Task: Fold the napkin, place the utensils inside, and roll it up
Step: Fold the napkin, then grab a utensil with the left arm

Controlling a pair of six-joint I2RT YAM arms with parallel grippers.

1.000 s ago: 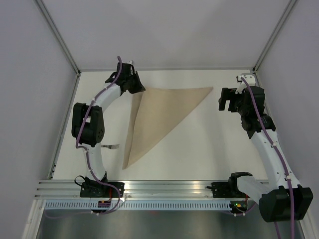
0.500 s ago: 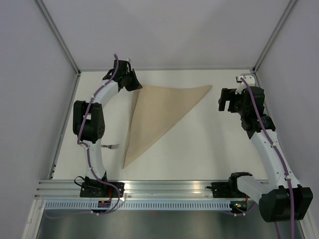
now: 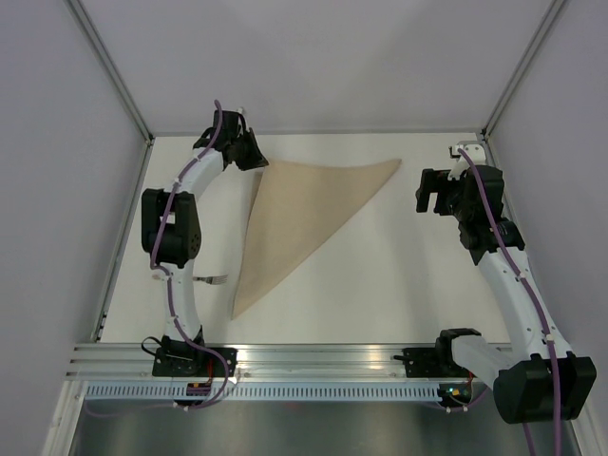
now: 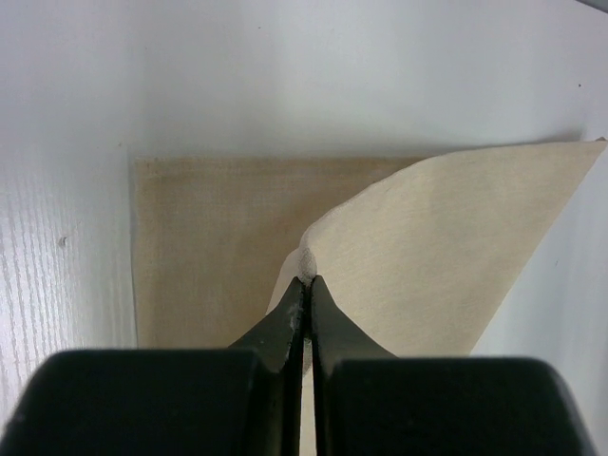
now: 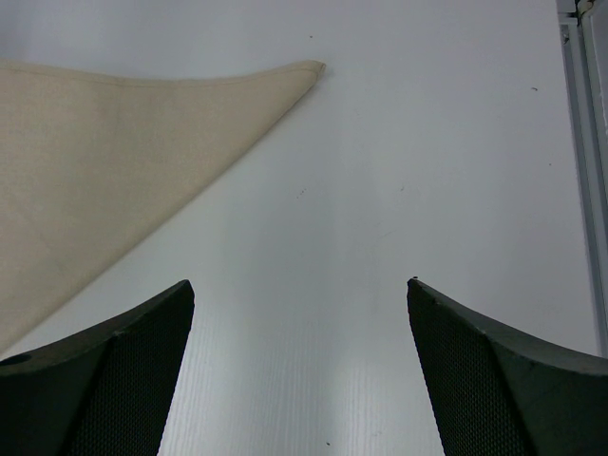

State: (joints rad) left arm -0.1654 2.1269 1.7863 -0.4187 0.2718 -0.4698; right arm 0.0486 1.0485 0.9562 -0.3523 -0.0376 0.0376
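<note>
Lying folded into a triangle in the overhead view, the napkin [image 3: 294,218] runs from the far-left area of the tabletop [image 3: 399,285] toward its near edge. The left gripper [image 3: 258,160] sits at the cloth's far-left corner; the right gripper [image 3: 423,195] hangs near the far-right corner. A fork [image 3: 214,279] lies by the left edge. From the left wrist, the jaws are pinched on a lifted napkin corner. From the right wrist, the fingers [image 5: 104,380] stand wide apart, gripping nothing, beside the napkin's tip.
</note>
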